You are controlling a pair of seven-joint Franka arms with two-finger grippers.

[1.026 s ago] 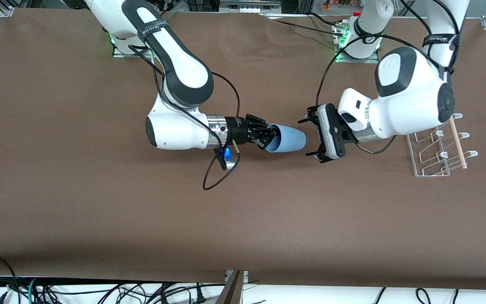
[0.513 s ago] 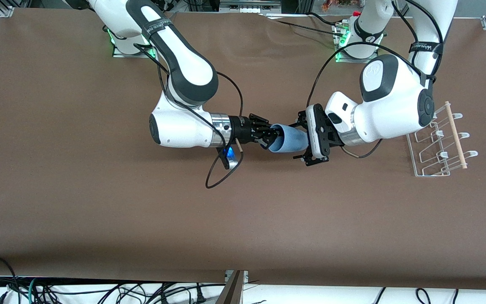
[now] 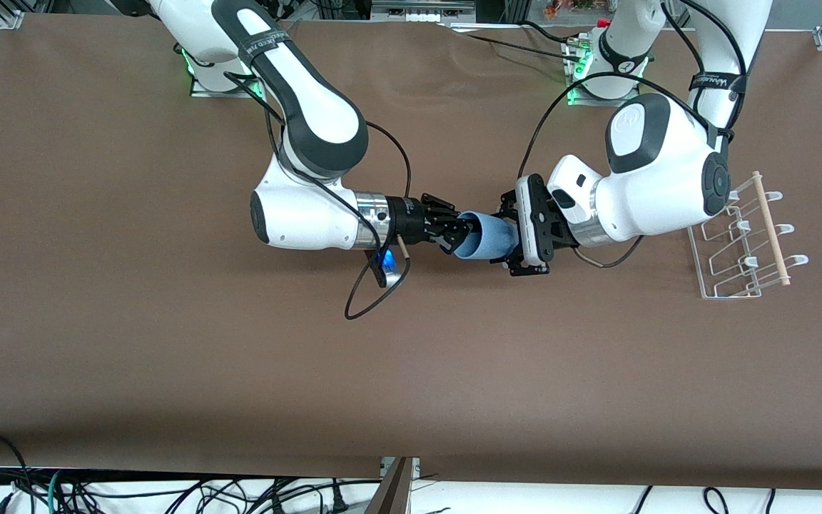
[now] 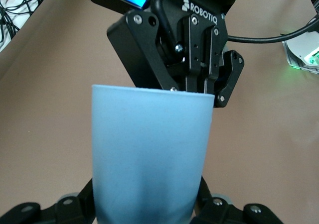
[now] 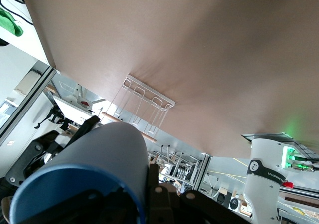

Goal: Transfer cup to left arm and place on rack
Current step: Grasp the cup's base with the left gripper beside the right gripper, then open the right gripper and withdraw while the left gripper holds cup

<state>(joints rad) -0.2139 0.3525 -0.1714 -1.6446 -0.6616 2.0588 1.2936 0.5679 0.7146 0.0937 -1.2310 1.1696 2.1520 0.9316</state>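
Observation:
The light-blue cup (image 3: 486,239) lies sideways in the air over the middle of the table, between the two hands. My right gripper (image 3: 457,234) is shut on its rim, one finger inside and one outside; the left wrist view shows this black gripper (image 4: 194,59) at the cup's (image 4: 149,154) open end. My left gripper (image 3: 511,241) is closed on the cup's narrow base. The right wrist view shows the cup's (image 5: 104,154) wall and blue rim. The white wire rack (image 3: 739,243) stands at the left arm's end of the table.
The rack's wooden dowel (image 3: 771,228) lies across its prongs, and the rack also shows in the right wrist view (image 5: 144,104). A black cable loop (image 3: 372,293) hangs under the right wrist. Brown table cloth (image 3: 411,371) lies bare nearer the front camera.
My left gripper has moved from a gap away toward the right arm, so that its fingers now grip the cup's base. The right gripper has kept hold of the cup almost in place.

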